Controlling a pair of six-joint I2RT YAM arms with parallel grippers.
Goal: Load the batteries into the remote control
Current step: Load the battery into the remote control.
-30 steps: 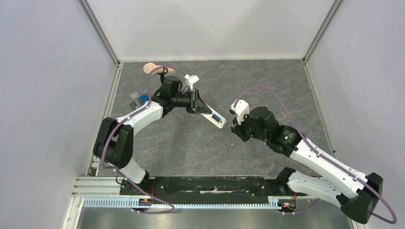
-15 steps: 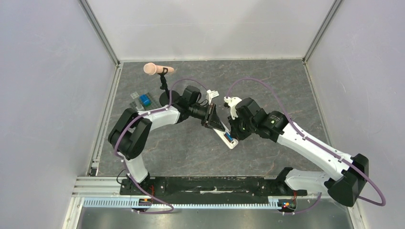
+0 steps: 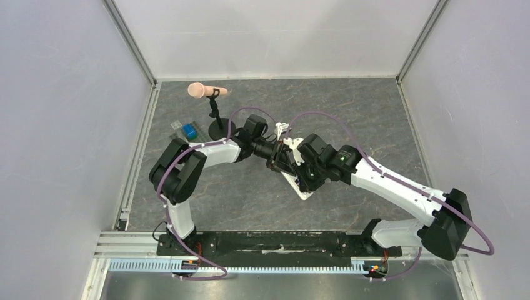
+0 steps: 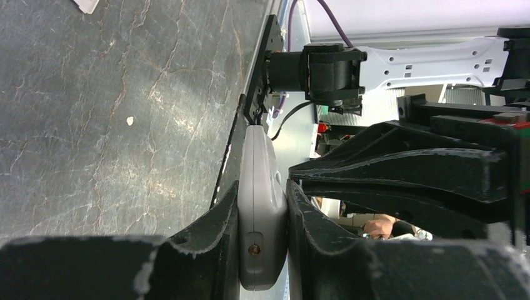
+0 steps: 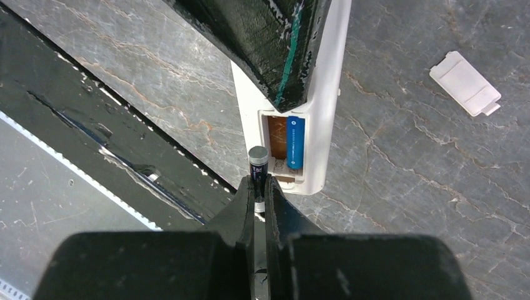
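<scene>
My left gripper (image 3: 276, 157) is shut on the white remote control (image 3: 304, 190) and holds it above the table, edge-on between the jaws in the left wrist view (image 4: 262, 206). In the right wrist view the remote (image 5: 325, 94) shows its open battery compartment, with the blue battery (image 5: 295, 142) lying in one slot. My right gripper (image 5: 260, 184) is shut on the dark grey battery (image 5: 258, 164), whose silvery tip stands at the edge of the free slot beside the blue one. In the top view the right gripper (image 3: 300, 177) meets the remote's lower end.
The white battery cover (image 5: 465, 83) lies loose on the grey table. A pink microphone (image 3: 203, 90) on a black stand and a blue toy brick (image 3: 189, 131) stand at the back left. The black base rail (image 3: 275, 240) runs along the near edge.
My left arm has carried the remote right and toward the near edge. My right arm has swung left with the grey battery, up to the remote's open compartment.
</scene>
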